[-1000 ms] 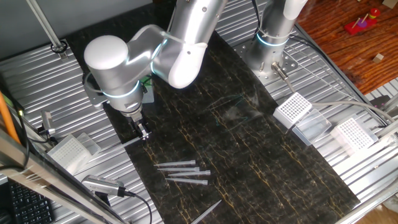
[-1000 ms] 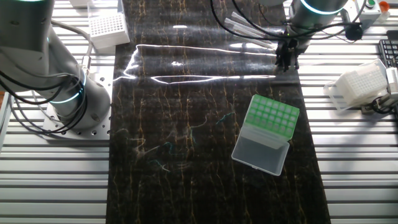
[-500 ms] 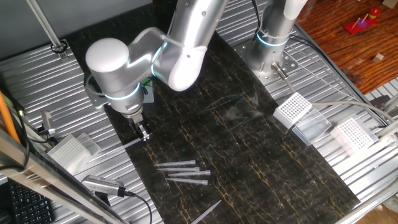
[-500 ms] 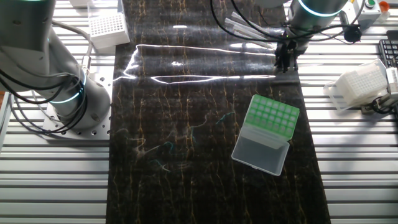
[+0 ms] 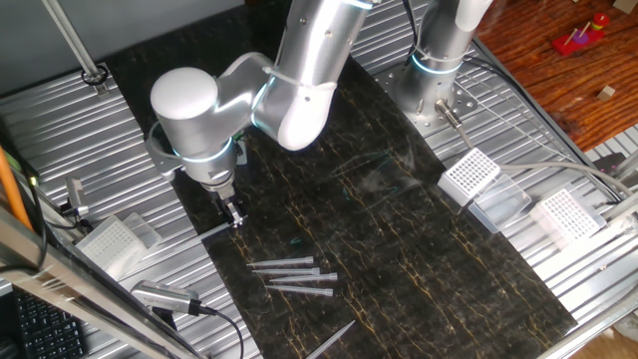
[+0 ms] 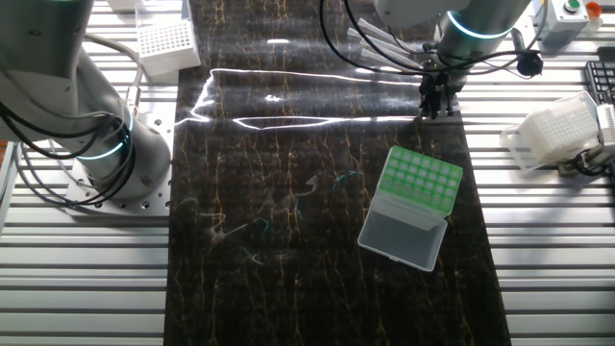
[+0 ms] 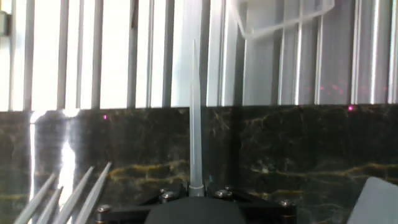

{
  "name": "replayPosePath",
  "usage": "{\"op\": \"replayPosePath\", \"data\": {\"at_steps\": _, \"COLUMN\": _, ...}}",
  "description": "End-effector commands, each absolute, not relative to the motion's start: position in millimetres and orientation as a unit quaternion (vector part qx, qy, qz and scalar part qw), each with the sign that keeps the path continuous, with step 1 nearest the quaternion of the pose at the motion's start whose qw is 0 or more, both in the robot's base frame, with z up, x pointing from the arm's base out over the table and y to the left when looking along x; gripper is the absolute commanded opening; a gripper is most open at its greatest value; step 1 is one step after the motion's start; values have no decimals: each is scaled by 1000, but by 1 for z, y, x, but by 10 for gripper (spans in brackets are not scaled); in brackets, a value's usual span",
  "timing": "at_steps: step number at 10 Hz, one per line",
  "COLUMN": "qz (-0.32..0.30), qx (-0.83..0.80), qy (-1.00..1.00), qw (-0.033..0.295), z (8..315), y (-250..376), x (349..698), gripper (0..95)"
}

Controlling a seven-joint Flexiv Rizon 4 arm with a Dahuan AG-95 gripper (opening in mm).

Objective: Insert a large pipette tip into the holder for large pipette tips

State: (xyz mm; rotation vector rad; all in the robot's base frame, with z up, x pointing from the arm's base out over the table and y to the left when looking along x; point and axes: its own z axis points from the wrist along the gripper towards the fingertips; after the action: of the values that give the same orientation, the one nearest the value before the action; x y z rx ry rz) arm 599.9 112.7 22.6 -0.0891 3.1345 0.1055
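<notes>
My gripper [image 5: 231,212] hangs low over the dark mat near its left edge; in the other fixed view it [image 6: 437,101] is just beyond the holder. It is shut on a large pipette tip [image 7: 196,124], a long translucent cone pointing straight out from the gripper [image 7: 196,190]. The holder for large pipette tips [image 6: 421,178] has a bright green rack and its pale lid lies open toward the camera. In the first fixed view the arm hides it. Several loose large tips [image 5: 294,274] lie on the mat; they also show in the hand view [image 7: 68,196].
White perforated racks with clear lids stand on the slatted metal table: two at the right [image 5: 469,175] [image 5: 563,214] and one at the left [image 5: 105,244]. A second arm's base [image 6: 106,144] stands beside the mat. Cables run along the table edges.
The arm has come down a little, carrying the tip with it; the gripper has barely moved sideways. Nothing else moved.
</notes>
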Motion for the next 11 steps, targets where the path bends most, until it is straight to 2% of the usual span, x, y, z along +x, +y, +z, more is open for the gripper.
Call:
{"op": "replayPosePath", "data": {"at_steps": 1, "qz": 34, "qx": -32, "qy": 999, "qw": 2, "z": 23, "y": 112, "x": 600, "gripper": 0}}
{"op": "replayPosePath", "data": {"at_steps": 4, "qz": 35, "qx": -33, "qy": 999, "qw": 3, "z": 23, "y": 113, "x": 600, "gripper": 0}}
{"op": "replayPosePath", "data": {"at_steps": 5, "qz": 35, "qx": -33, "qy": 999, "qw": 3, "z": 23, "y": 113, "x": 600, "gripper": 190}}
{"op": "replayPosePath", "data": {"at_steps": 9, "qz": 39, "qx": -34, "qy": 999, "qw": 5, "z": 25, "y": 113, "x": 601, "gripper": 190}}
{"op": "replayPosePath", "data": {"at_steps": 10, "qz": 30, "qx": -61, "qy": 998, "qw": 3, "z": 37, "y": 113, "x": 603, "gripper": 0}}
{"op": "replayPosePath", "data": {"at_steps": 11, "qz": 24, "qx": -85, "qy": 996, "qw": 4, "z": 43, "y": 113, "x": 603, "gripper": 0}}
